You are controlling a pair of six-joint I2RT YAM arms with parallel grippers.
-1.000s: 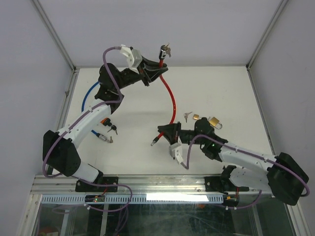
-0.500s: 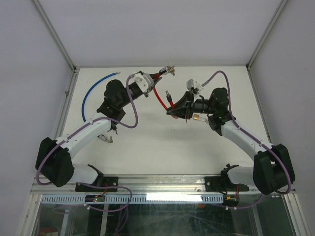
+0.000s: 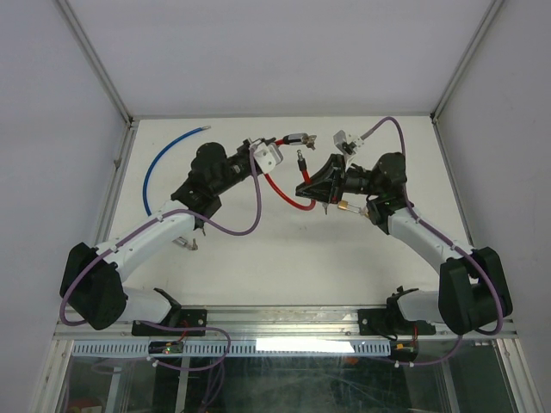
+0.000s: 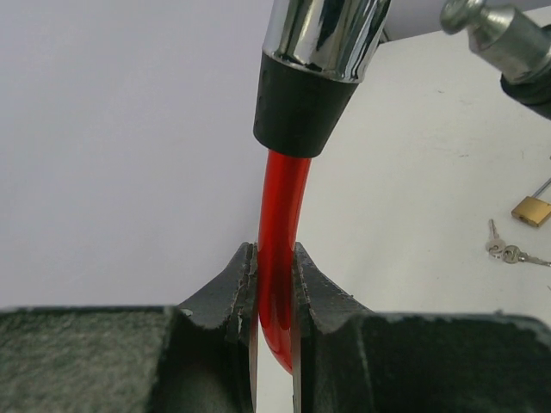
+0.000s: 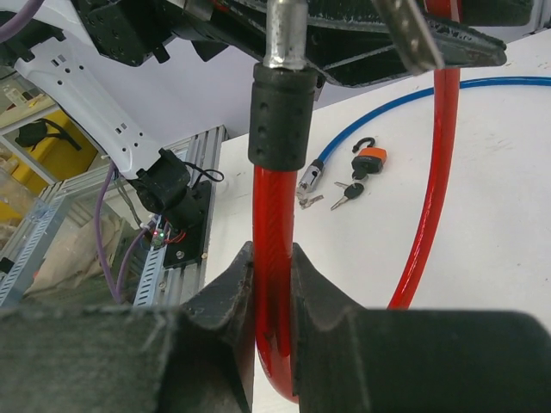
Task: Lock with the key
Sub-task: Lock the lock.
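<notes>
A red cable lock (image 3: 291,203) hangs in a loop between both arms above the back of the table. My left gripper (image 3: 270,146) is shut on the cable (image 4: 275,284) just below the chrome lock head (image 4: 323,34). A small key seems to stick out of that head (image 3: 298,138). My right gripper (image 3: 304,187) is shut on the cable (image 5: 274,284) under its black sleeve (image 5: 280,112) and metal pin (image 5: 284,34). In the top view the pin (image 3: 301,157) points up, just below and right of the head, not touching it.
A brass padlock (image 3: 349,206) and loose keys (image 4: 508,252) lie on the table under the right arm. A blue cable (image 3: 159,163) curves along the back left. An orange padlock (image 5: 370,159), keys (image 5: 344,198) and a small lock cylinder (image 5: 310,181) lie near the left arm.
The right arm swung from the table's front up to the back, carrying the cable's pin end. The left arm lowered the lock head and moved it slightly toward the front.
</notes>
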